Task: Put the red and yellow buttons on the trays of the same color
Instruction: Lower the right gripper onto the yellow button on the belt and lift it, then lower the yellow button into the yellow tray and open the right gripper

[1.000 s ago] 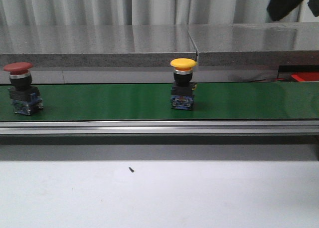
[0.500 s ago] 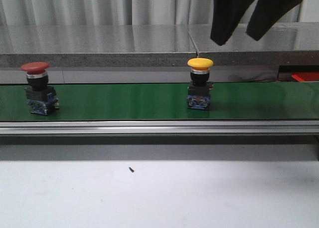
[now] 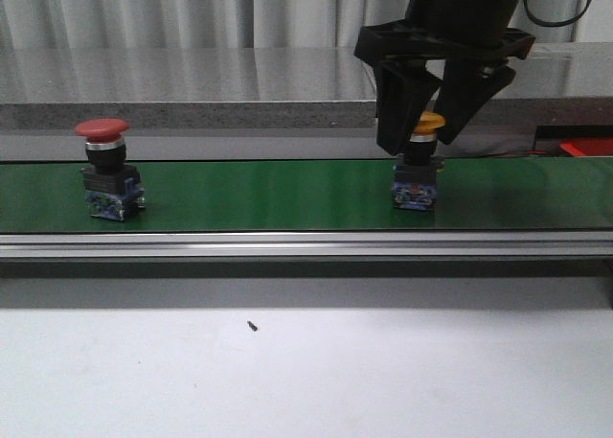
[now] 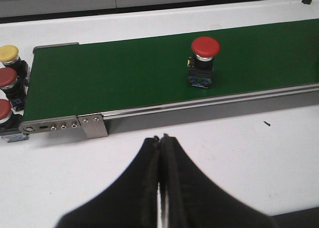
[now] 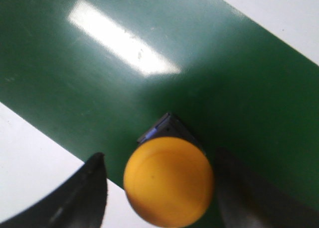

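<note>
A yellow button (image 3: 418, 174) stands upright on the green belt (image 3: 259, 194), right of centre. My right gripper (image 3: 419, 143) hangs over it, open, with one finger on each side of the yellow cap. The right wrist view shows the same cap (image 5: 168, 180) between the two spread fingers (image 5: 94, 188), with small gaps on both sides. A red button (image 3: 110, 165) stands on the belt at the left. My left gripper (image 4: 160, 138) is shut and empty over the white table, short of the belt and the red button (image 4: 204, 61). The yellow tray is out of view.
A metal rail (image 3: 306, 243) edges the belt in front, and a grey ledge (image 3: 192, 112) runs behind it. A yellow button (image 4: 9, 53) and two red ones (image 4: 7, 78) sit off the belt's end. The red (image 3: 586, 148) tray shows at the far right.
Both buttons have travelled to the right along the belt. My right gripper has come down from the upper right and now straddles the yellow button.
</note>
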